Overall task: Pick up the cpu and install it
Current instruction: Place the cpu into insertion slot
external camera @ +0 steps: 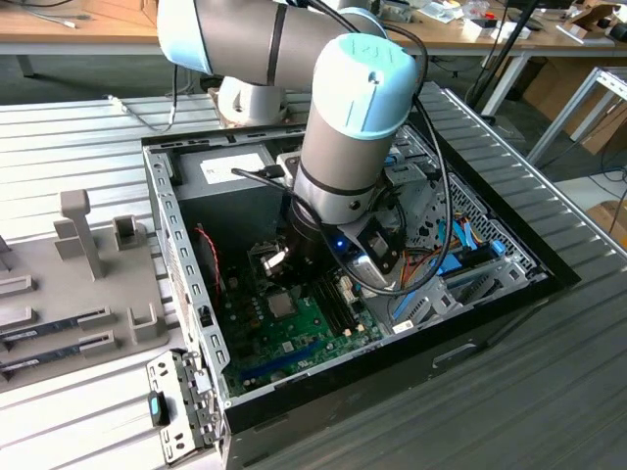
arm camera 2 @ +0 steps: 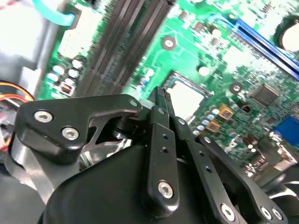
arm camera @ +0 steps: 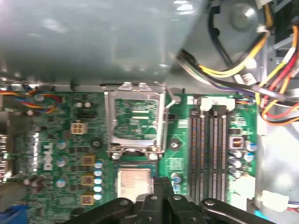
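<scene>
Exterior view: arm reaches into open case at frame centre, above green board.

Second wrist view: fingers pressed together, holding nothing; cpu just beyond their tips.

First wrist view: cpu seated in socket, lower centre, below raised socket lid; fingertips beside it.

Even, diffuse room light is seen in the exterior view, with the deepest shadow cast inside the computer case under the arm. Soft highlights are carried on the arm's pale blue joint cap. The second wrist view is bright: the green board is vivid but somewhat blurred, while the dark gripper linkage is rendered sharper. In the first wrist view, a hazy glare is spread over the grey metal panel.
</scene>
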`<state>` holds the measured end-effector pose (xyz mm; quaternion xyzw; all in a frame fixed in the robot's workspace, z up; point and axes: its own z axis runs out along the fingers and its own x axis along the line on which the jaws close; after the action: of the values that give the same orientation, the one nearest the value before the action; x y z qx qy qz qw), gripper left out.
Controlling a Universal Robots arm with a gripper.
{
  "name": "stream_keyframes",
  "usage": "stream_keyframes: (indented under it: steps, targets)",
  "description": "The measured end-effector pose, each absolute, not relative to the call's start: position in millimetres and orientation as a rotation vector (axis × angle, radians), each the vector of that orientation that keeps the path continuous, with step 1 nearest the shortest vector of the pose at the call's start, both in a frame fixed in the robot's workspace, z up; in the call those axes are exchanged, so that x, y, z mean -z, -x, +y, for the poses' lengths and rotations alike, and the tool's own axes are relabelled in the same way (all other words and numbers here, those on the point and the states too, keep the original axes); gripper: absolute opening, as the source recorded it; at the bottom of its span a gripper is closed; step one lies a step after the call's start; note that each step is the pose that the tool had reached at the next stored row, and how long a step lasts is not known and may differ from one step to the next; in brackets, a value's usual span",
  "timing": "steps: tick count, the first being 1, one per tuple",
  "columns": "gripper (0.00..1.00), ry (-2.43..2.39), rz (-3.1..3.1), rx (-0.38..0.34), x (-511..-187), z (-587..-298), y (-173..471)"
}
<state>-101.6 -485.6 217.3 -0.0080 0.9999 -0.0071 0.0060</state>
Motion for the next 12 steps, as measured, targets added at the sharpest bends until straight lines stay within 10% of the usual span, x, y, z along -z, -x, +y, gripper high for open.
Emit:
stream_keyframes:
  steps: [12]
  targets:
    - [0.11, 0.024, 3.134, 0.004, -227.2, -485.7, 82.6]
